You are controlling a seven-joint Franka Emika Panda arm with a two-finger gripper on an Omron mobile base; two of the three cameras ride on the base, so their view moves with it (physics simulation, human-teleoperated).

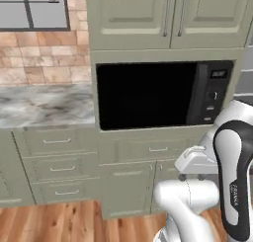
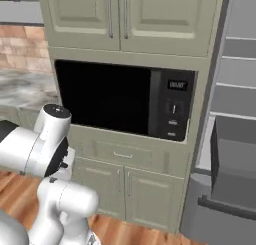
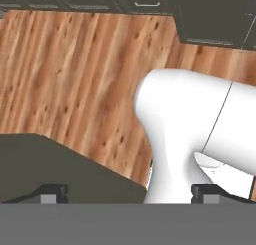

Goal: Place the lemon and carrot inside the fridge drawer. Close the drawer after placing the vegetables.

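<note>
The two-finger gripper [image 3: 130, 193] points down at the wooden plank floor [image 3: 75, 74], dark finger tips spread wide apart w/ nothing between them. The wide dark grey fridge drawer [image 2: 234, 169] stands pulled out at far right of the right base view (inside partly visible). A black built-in microwave [image 1: 163, 94] sits in pale green cabinets [image 1: 148, 19], a grey marble counter [image 1: 44, 105] to its left.

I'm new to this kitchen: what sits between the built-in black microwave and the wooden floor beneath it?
In the left base view, below the microwave come one shallow drawer, then two cabinet doors down to the wooden floor.
</note>
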